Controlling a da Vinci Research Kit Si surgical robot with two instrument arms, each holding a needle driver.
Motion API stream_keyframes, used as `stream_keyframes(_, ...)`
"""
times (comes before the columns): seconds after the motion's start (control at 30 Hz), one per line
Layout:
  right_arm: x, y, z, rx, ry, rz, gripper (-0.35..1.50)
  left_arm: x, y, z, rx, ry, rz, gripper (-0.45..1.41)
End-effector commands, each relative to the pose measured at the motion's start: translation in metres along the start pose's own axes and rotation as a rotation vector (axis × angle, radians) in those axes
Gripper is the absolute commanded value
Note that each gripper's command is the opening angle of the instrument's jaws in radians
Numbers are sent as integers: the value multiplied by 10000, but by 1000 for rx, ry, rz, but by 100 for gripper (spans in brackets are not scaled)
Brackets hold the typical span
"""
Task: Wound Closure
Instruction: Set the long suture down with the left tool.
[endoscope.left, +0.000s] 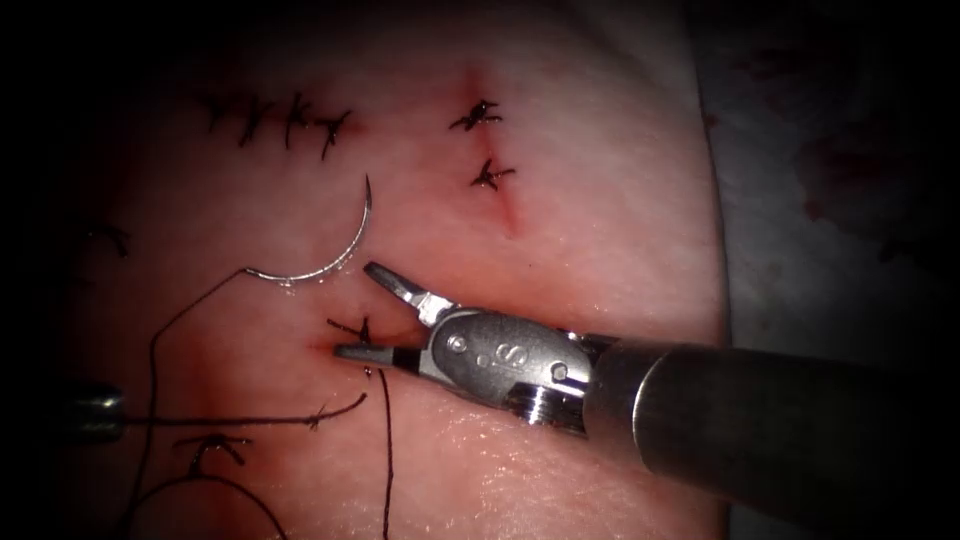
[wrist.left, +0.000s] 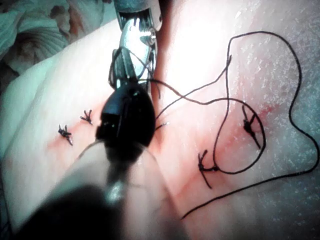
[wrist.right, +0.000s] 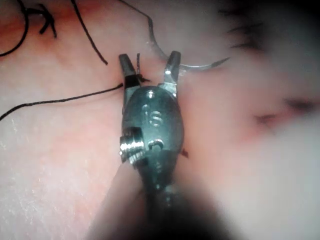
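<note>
Right tool (endoscope.left: 375, 312): enters from the right, jaws spread wide, nothing between them; tips straddle the small knot (endoscope.left: 352, 328) at the cut, lower jaw almost flat on the tissue. Probably placed so to reach thread at the knot.
Same tool, own wrist view (wrist.right: 150, 67): jaws apart in a V, dark knot and a short strand in the gap, not gripped.
Left tool (endoscope.left: 95, 412): at the left edge of the endoscope view, a dull metal end just beside a strand; cannot tell whether jaws are open or closed. In its wrist view (wrist.left: 131, 70) thread crosses in front of the tip; grip not readable.
Needle (endoscope.left: 335, 245): free, lying flat on the tissue left of the cut, above the right tool's upper jaw, held by neither tool, not in the tissue. Parked near, within reach, out of the jaws' way.
Thread (endoscope.left: 160, 340): runs from the needle's blunt end down and left, then loops slack across the lower tissue; another strand (endoscope.left: 385, 450) drops from the knot.
Tissue (endoscope.left: 560, 230): pale, finished stitches (endoscope.left: 483, 145) above and right, a row of older ones (endoscope.left: 280, 120) upper left.
Red fluid (endoscope.left: 505, 210): faint streak below the two upper stitches.
</note>
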Motion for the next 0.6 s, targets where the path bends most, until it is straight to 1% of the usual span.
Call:
stream_keyframes(0.03, -4, 8, -35, -28, 25, -17, 148, 8, 2, 11, -2, 23, 9, -45)
stream_keyframes(0.07, -4, 8, -35, -28, 25, -17, 148, 8, 2, 11, -2, 23, 9, -45)
stream_keyframes(0.13, -4, 11, -56, -33, 35, -22, 148, 21, 8, 18, -11, 43, 24, -45)
stream_keyframes(0.17, -5, 17, -81, -47, 26, -50, 148, 33, 16, 28, -25, 70, 25, -45)
stream_keyframes(0.27, -9, 28, -113, -68, -3, -103, 143, 44, 29, 49, -37, 108, 16, -45)
stream_keyframes(0.37, -17, 45, -144, -89, -32, -123, 136, 51, 49, 82, -58, 149, 6, -45)
stream_keyframes(0.4, -19, 50, -151, -93, -36, -124, 135, 53, 59, 97, -67, 165, 4, -45)
stream_keyframes(0.43, -25, 62, -167, -113, -44, -126, 133, 53, 74, 121, -87, 188, -8, -45)
stream_keyframes(0.47, -25, 62, -167, -113, -44, -126, 133, 53, 74, 121, -87, 188, -8, -45)
stream_keyframes(0.53, -33, 73, -180, -142, -56, -130, 131, 49, 96, 159, -126, 221, -22, -45)
stream_keyframes(0.57, -33, 73, -180, -142, -56, -130, 131, 49, 96, 159, -126, 221, -22, -45)
stream_keyframes(0.6, -35, 75, -182, -148, -62, -131, 131, 46, 105, 172, -143, 240, -41, -45)
